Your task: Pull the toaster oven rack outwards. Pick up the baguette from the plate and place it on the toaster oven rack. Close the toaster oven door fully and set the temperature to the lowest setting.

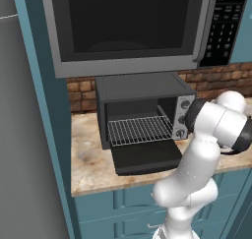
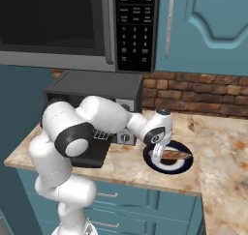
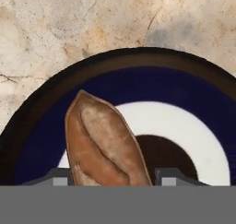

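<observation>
The baguette point(image 3: 103, 142), an orange-brown loaf, lies on a round plate point(image 3: 138, 57) with a dark rim, a blue band and a white ring. My gripper point(image 3: 113, 177) is lowered over it, one fingertip point(image 3: 60, 178) on each side of the loaf; a thin gap still shows on the right side. In the right base view the gripper point(image 2: 161, 155) hangs over the plate point(image 2: 181, 167) and the baguette point(image 2: 177, 155), right of the toaster oven point(image 2: 97, 86). The toaster oven door point(image 1: 145, 157) lies dropped open, and the toaster oven rack point(image 1: 140, 130) sticks out over it.
A large microwave point(image 1: 128, 21) hangs just above the toaster oven point(image 1: 138, 88). The oven's knob panel point(image 1: 183, 117) faces my arm's elbow. A brick wall runs behind the counter point(image 2: 131, 164). A tall grey panel point(image 1: 24, 134) stands left of the counter's end.
</observation>
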